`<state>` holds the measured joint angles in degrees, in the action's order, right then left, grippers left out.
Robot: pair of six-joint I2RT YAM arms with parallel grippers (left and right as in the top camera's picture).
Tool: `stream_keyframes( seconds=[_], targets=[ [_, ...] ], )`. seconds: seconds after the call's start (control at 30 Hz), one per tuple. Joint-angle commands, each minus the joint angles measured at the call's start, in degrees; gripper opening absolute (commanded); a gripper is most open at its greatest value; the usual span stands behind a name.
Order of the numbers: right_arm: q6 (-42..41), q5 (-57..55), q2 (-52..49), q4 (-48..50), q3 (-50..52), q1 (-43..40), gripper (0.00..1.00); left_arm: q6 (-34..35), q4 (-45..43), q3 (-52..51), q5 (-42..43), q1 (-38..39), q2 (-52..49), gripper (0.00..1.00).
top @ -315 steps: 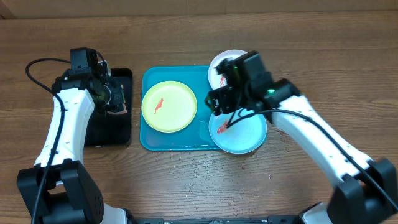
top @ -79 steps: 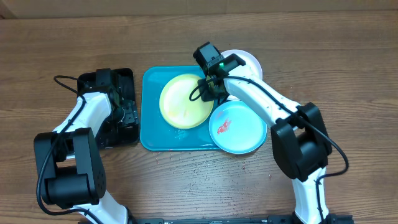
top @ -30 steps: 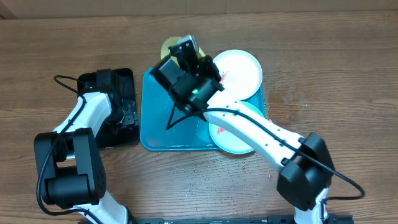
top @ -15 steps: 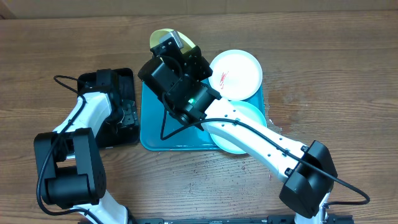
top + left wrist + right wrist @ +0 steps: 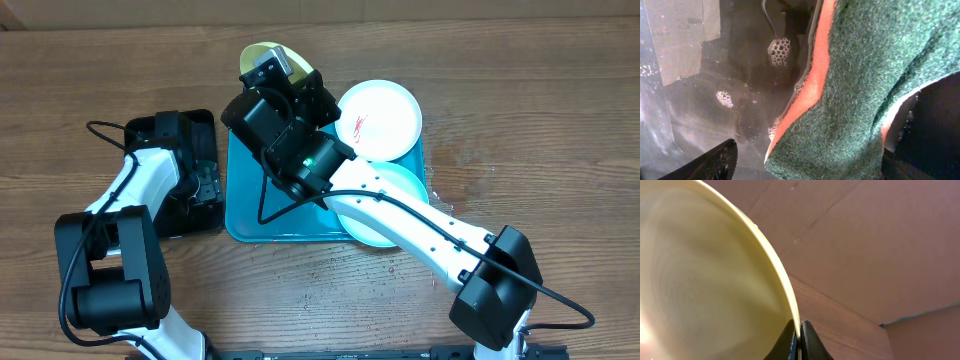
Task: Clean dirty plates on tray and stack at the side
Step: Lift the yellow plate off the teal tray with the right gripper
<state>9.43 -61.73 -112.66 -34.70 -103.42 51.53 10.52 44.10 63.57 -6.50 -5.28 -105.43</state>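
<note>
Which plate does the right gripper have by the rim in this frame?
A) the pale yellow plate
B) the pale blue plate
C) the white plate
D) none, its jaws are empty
A: in the right wrist view the right gripper is pinched on the rim of the pale yellow plate, while overhead the white plate and pale blue plate lie ungripped.

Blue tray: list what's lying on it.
The white plate, red-smeared, sits over the far right corner of the tray. The pale blue plate lies at the near right corner, mostly hidden under the right arm, which also covers much of the tray's floor.
</note>
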Motion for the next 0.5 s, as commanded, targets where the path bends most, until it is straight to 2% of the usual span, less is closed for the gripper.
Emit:
stream_keyframes(
  seconds=[0.0, 0.13, 0.23, 0.47],
  targets=[
    [1.4, -1.5, 2.0, 1.0, -1.7, 0.2, 0.04, -0.2, -0.2, 0.8, -1.6, 0.0, 0.8, 0.8],
    [1.2, -1.4, 2.0, 1.5, -1.7, 0.0, 0.04, -0.2, -0.2, 0.8, -1.6, 0.0, 0.8, 0.8],
    [-4.2, -0.7, 2.0, 0.4, -1.7, -2.5, 0.04, 0.1, -0.2, 0.8, -1.4, 0.0, 0.8, 0.8],
    [-23.3, 22.1, 2.7, -10.6, -1.7, -16.8, 0.03, 0.4, 0.6, 2.4, -1.4, 0.0, 1.0, 0.81]
  ],
)
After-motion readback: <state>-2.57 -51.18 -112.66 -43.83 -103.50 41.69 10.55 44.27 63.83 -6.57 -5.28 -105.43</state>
